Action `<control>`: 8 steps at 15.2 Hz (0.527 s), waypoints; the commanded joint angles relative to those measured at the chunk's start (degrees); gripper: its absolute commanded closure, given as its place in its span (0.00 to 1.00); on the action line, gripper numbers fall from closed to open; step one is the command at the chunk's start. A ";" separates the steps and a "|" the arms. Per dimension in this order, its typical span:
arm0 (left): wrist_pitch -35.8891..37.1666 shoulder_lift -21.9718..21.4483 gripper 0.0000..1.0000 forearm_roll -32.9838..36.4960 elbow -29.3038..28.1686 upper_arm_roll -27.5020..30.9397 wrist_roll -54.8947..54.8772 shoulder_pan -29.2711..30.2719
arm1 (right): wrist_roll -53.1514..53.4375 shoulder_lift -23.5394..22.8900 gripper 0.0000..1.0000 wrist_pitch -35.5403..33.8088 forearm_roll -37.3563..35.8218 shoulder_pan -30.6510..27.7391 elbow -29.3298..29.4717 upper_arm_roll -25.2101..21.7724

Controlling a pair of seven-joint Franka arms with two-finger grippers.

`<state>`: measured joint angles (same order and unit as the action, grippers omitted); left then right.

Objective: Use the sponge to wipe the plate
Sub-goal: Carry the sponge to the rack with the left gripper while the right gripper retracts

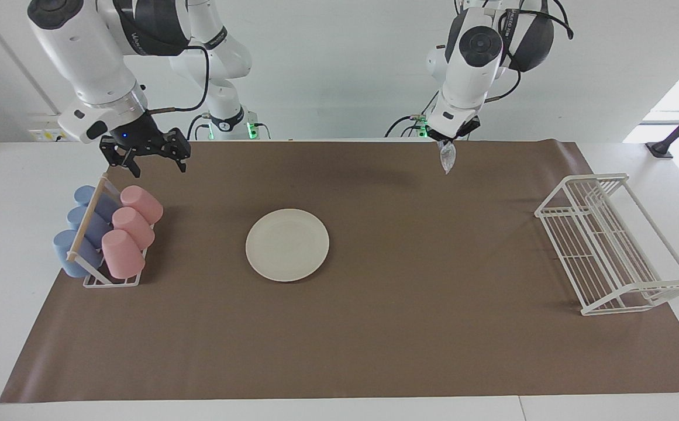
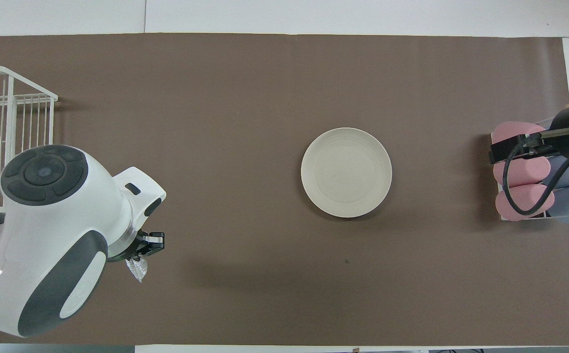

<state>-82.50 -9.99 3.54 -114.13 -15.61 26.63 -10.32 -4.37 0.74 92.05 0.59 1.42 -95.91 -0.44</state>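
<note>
1. The plate lies on the mat covering the tabletop, mid-mat.
2. A cup rack stands at the right arm's end.
3. A wire rack stands at the left arm's end, well apart from the plate.
</note>
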 commanded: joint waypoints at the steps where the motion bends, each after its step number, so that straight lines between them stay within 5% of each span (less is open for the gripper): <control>1: 8.82 8.56 1.00 10.65 8.64 -0.12 3.25 -2.68 | 3.75 0.58 0.00 -1.96 -0.41 3.50 -0.15 -3.78; 8: 13.59 15.79 1.00 34.22 11.21 -0.12 4.05 -2.86 | 5.42 1.90 0.00 -3.54 -0.41 3.33 -0.24 -4.04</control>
<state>-71.13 3.58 32.28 -104.64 -15.91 29.60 -12.65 -0.26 1.54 89.75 0.59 4.38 -95.90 -3.80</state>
